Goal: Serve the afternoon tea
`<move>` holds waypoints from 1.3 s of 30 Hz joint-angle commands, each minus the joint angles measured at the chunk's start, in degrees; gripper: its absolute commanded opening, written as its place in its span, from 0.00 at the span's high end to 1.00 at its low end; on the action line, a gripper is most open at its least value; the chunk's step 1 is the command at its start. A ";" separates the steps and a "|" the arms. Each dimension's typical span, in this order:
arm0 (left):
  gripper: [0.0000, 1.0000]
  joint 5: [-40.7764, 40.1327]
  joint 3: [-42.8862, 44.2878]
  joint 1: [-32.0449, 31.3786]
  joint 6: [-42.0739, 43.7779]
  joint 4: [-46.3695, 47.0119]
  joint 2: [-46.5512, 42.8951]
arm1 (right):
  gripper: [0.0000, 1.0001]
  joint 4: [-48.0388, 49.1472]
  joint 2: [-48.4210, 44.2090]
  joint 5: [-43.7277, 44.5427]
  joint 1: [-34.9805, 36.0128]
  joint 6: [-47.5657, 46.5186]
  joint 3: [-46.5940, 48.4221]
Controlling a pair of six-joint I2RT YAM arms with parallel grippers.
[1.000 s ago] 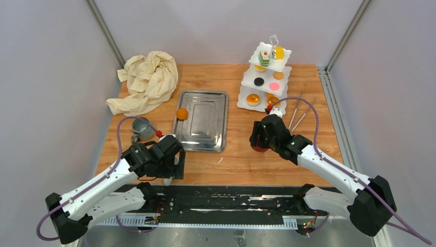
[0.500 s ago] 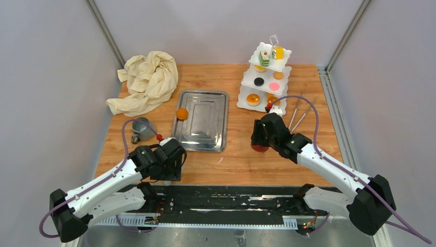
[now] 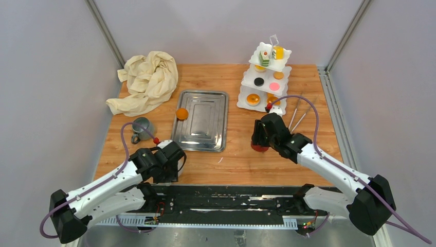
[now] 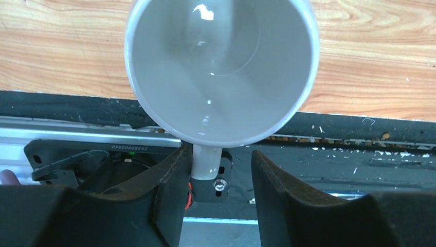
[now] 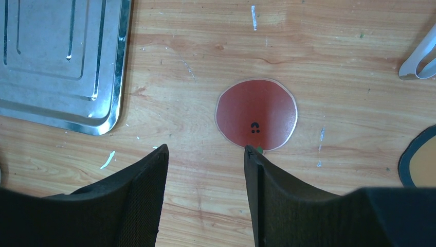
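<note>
At the near edge of the table (image 3: 234,157), under the left gripper (image 4: 218,154): off-white mug (image 4: 221,67), mouth turned up toward the wrist camera, nothing inside. Handle down between the jaws, jaws part-way apart, handle against one finger (image 4: 169,175) and clear of the other, so no squeeze to be seen; cannot tell whether standing on the wood or lifted off it. A little farther in and over to the right, right gripper (image 5: 205,152) pointing down at a flat red-brown disc (image 5: 256,114) lying on the wood; jaws wide apart, nothing between them, disc just past the fingertips. Between the two arms and one step back, steel tray (image 3: 201,121), with a small orange cake (image 3: 181,113) sitting at its left rim. Left of the tray and apart from it, grey mug (image 3: 140,126), upright, handle toward the near side. Beyond the right gripper, thin metal tongs (image 3: 298,114) flat on the wood, just beside the white three-tier stand (image 3: 247,77). On the stand: orange tarts (image 3: 252,99) on the bottom tier; black cake (image 3: 258,82), pink cake (image 3: 274,86) and another orange one in the middle; green-layered cake (image 3: 265,55) and a yellow-orange piece on top. Farthest back on the left, crumpled cream cloth (image 3: 149,80).
</note>
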 commanded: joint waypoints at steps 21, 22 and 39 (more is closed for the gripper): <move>1.00 -5.43 10.79 -8.34 1.45 5.31 0.88 | 0.48 -5.90 -6.33 9.64 0.61 1.42 0.94; 1.00 -5.30 12.25 -9.02 2.54 5.77 2.47 | 0.48 -5.99 -7.22 10.81 0.61 1.57 0.74; 1.00 -5.48 38.35 -15.52 22.91 26.02 40.48 | 0.48 -22.55 -21.73 25.11 0.46 6.58 1.31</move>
